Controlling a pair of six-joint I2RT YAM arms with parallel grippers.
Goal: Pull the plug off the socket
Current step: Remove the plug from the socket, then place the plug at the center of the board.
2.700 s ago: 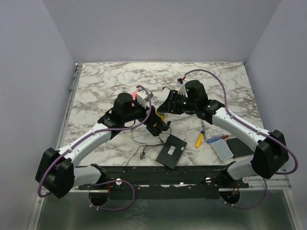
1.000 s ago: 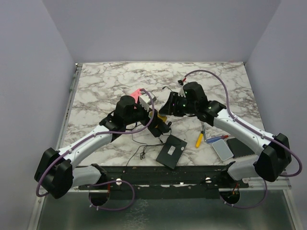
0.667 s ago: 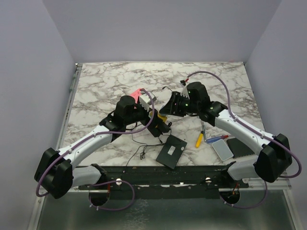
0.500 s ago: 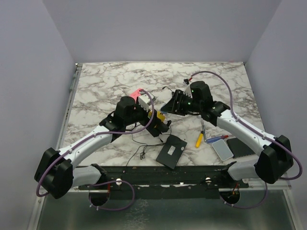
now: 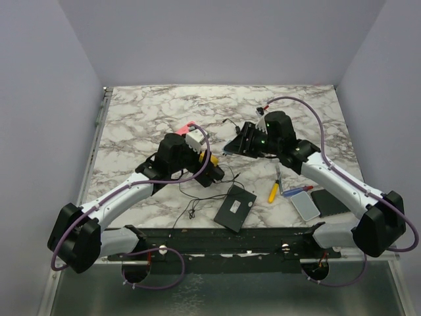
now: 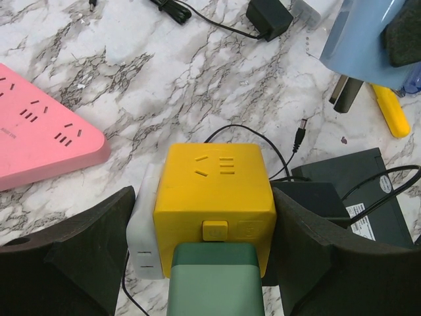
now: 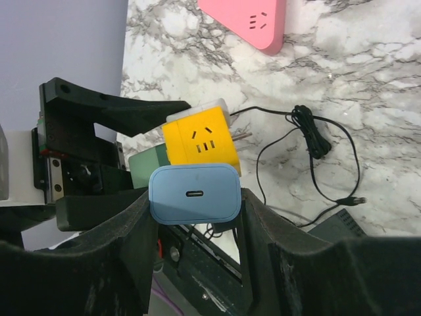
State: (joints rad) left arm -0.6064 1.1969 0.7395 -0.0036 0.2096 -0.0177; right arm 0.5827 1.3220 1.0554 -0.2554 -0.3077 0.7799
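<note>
Separation is what you have now. Over the marble counter [image 5: 145, 112], the right arm [image 5: 329, 174] has drawn back slightly to the right. A small gap has opened between it and the left arm [image 5: 125, 194], and the two wrists are still close together.

The left end effector [image 6: 207, 243] has barely moved. It stays clamped on the yellow socket [image 6: 214, 191], one pad on each side, near the pink power strip [image 6: 39, 138]. The cube is held up off the counter.

The right end effector [image 7: 194, 197] is clenched on the blue plug [image 7: 194, 193], which now rides with it, up and away from the socket. In the left wrist view the socket's top face shows its slots bare. The plug hangs apart from it at the upper right, with its prongs [image 6: 348, 95] in free air. A green adapter [image 6: 217, 280] is still seated in the socket's near face.

You can judge the pull itself as done. What remains, if anything, is setting the pieces down.
</note>
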